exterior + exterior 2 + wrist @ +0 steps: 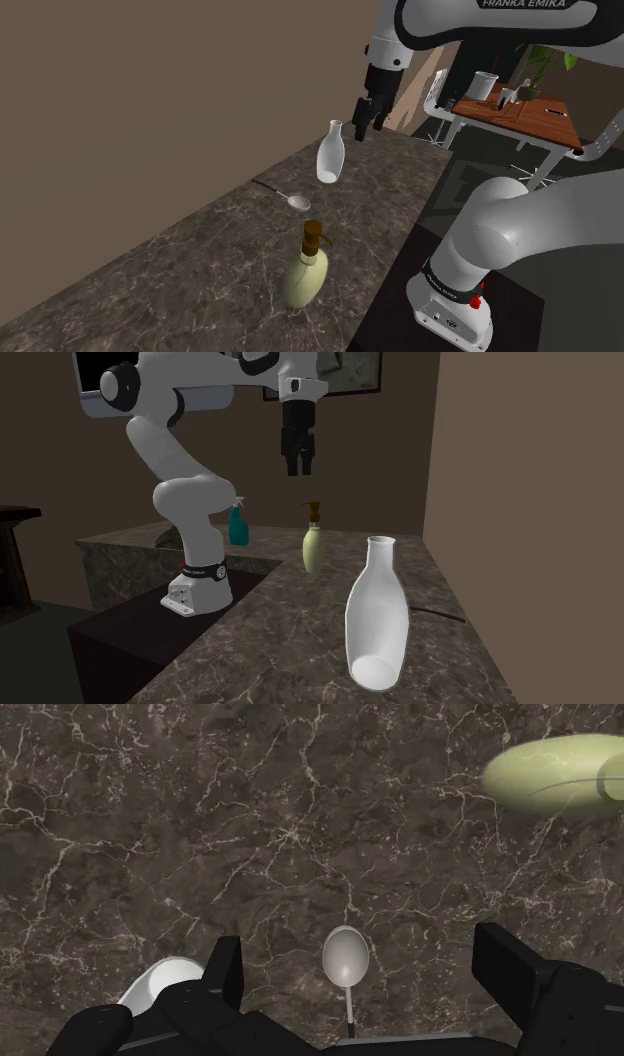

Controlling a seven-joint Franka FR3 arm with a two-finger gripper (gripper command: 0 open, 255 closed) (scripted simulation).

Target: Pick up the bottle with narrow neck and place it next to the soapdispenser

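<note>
A white bottle with a narrow neck [328, 152] [378, 614] stands upright on the dark marble counter [200, 250]. My black gripper [368, 124] [299, 468] [362, 946] hangs open well above the counter, higher than the bottle's mouth and off to the shoulder view's right of it, holding nothing. In the wrist view part of the bottle [165, 982] peeks out beside one finger [228, 966]. The pale yellow-green soap dispenser [305, 268] [314, 542] [560, 772] with a brown pump stands farther along the counter, nearer the stand.
A metal spoon [292, 198] [346, 954] lies on the counter between the bottle and the dispenser, below my open fingers. A teal spray bottle [238, 522] stands behind the arm's base. A wooden table with clutter [515, 110] is beyond the counter's end.
</note>
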